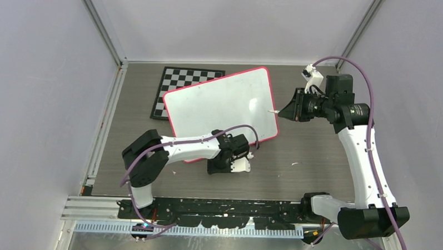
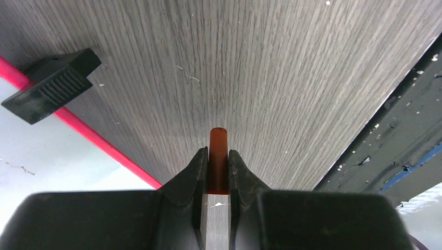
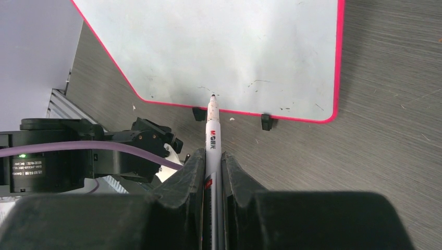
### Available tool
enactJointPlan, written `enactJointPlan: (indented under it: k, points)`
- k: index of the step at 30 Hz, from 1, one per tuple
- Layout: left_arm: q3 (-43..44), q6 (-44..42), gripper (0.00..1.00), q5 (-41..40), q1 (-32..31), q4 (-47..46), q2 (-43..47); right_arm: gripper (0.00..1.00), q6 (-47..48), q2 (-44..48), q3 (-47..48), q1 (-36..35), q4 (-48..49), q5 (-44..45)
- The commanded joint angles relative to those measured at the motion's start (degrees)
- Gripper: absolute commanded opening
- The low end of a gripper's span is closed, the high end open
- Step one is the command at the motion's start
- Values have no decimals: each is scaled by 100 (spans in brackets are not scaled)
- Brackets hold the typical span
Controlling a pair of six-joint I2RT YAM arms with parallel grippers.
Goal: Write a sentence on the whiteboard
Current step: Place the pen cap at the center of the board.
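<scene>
The whiteboard (image 1: 220,103), white with a red-pink rim, lies flat and skewed on the grey table. No legible sentence shows on it, only faint specks near the pen tip. My right gripper (image 1: 286,110) is shut on a white marker (image 1: 273,111). In the right wrist view the marker (image 3: 212,130) points at the whiteboard (image 3: 224,47), its tip just inside the rim between two black clips (image 3: 266,122). I cannot tell if it touches. My left gripper (image 1: 226,168) is at the board's near edge, shut on a reddish-brown marker cap (image 2: 218,140).
A black-and-white checkerboard (image 1: 182,82) lies partly under the whiteboard's far left corner. In the left wrist view a black clip (image 2: 52,86) sits on the red rim. Grey walls enclose the table on three sides, and a black rail (image 1: 222,205) runs along the near edge.
</scene>
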State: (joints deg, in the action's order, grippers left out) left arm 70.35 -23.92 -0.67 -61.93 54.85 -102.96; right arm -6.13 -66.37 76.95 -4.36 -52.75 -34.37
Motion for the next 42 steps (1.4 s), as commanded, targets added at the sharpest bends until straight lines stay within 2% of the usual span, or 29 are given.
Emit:
enactJointPlan:
  k: [1, 6, 10, 15, 19, 23, 27, 32, 37, 39, 42]
  points:
    - [99, 136, 14, -129, -101, -192, -56, 0, 67, 52, 240, 14, 74, -52]
    - [84, 173, 21, -102, -134, -221, -80, 0, 40, 4, 268, 6, 81, -113]
    - [138, 233, 35, -12, -142, -152, 72, 0, 66, -42, 396, 8, -62, -107]
    - [487, 232, 44, 40, -128, 298, 328, 0, 172, -219, 883, 9, -448, -144]
    - [910, 312, 53, 637, 188, 733, 882, 0, 289, -470, 1278, 7, -707, -329]
    - [1268, 433, 72, 1457, 1059, 892, 1747, 0, 385, -693, 1511, 6, -807, -601]
    - [1538, 728, 99, 1965, 2297, 781, 2720, 0, 409, -969, 1727, -6, -869, -825]
    - [1597, 1371, 100, 2345, 3577, 536, 3718, 0, 523, -1331, 2044, -404, -934, -791]
    - [1404, 2217, 100, 3412, 5260, 595, 4053, 0, 753, -1680, 2548, -1365, -1011, -113]
    - [1196, 2605, 100, 3442, 5764, 622, 4095, 0, 720, -1849, 2632, -1761, -896, 125]
    - [1017, 2699, 100, 3271, 6392, 795, 4043, 0, 622, -1971, 2512, -2047, -506, 200]
